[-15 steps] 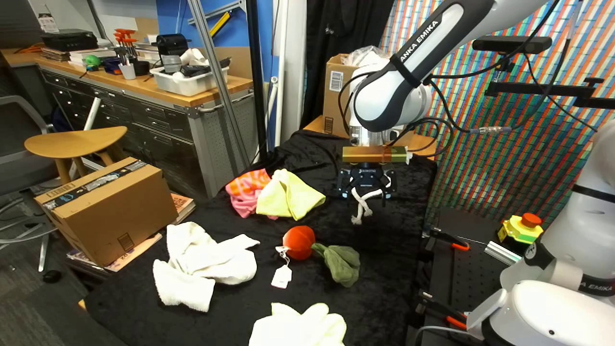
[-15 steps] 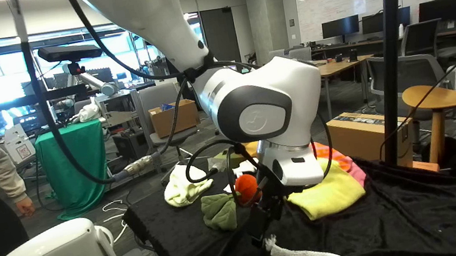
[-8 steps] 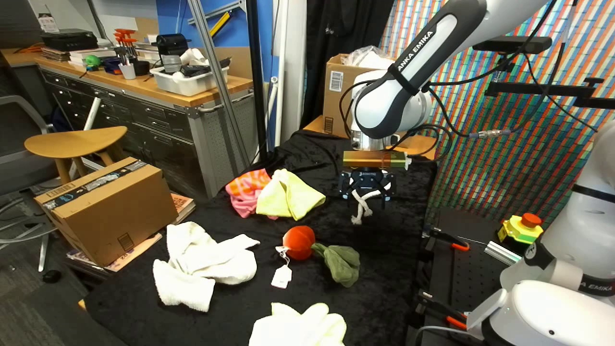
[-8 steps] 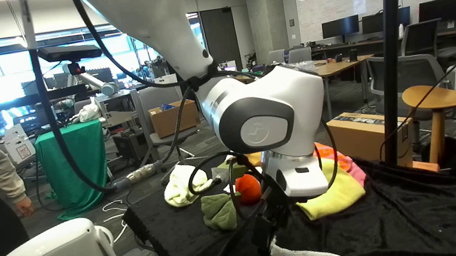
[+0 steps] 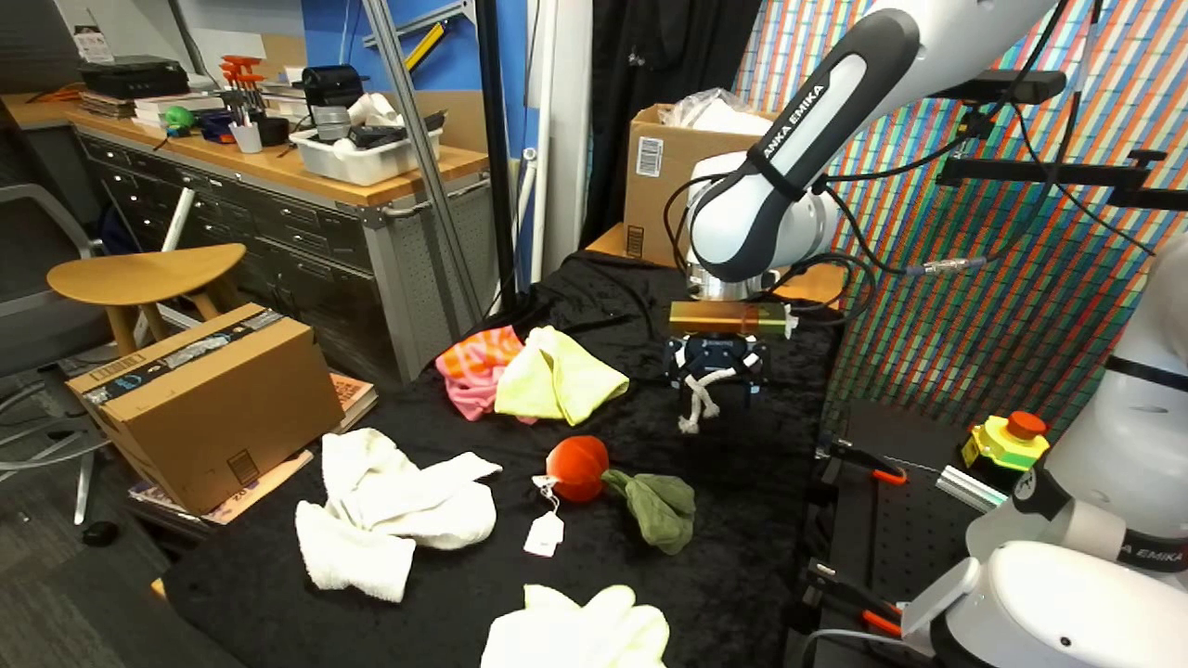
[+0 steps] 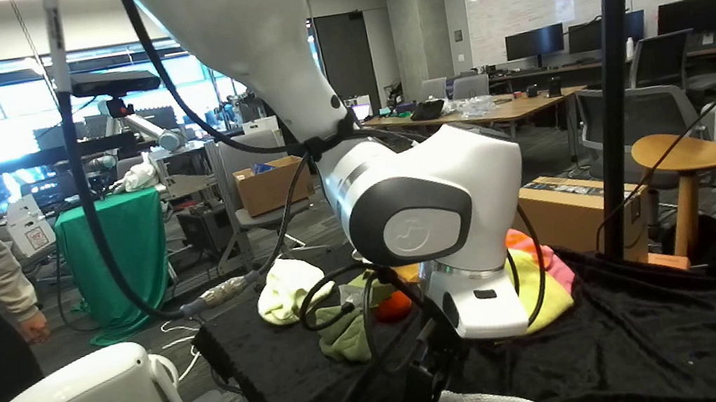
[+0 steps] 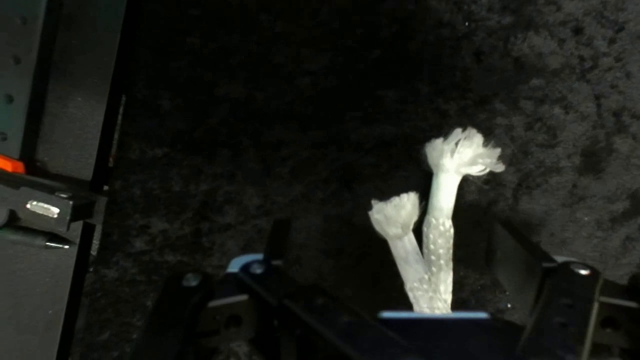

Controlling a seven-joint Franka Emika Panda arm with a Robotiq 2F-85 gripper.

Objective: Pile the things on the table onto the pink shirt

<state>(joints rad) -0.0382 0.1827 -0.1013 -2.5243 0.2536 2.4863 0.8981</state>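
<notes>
in an exterior view the gripper [image 5: 716, 393] is spread wide over rope [image 5: 697, 390], nothing held, pink shirt [image 5: 475, 371] at nine o'clock.

End effector [image 7: 395, 247] spread, pointing downward

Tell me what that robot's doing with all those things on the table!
The robot arm seems about to grab the white rope: in the wrist view its fingers stand open with the rope between them, apparently not gripping. The job is piling things onto the pink shirt. A yellow cloth lies partly over it; an orange plush toy, a white cloth and a pale yellow cloth lie apart from it.
</notes>
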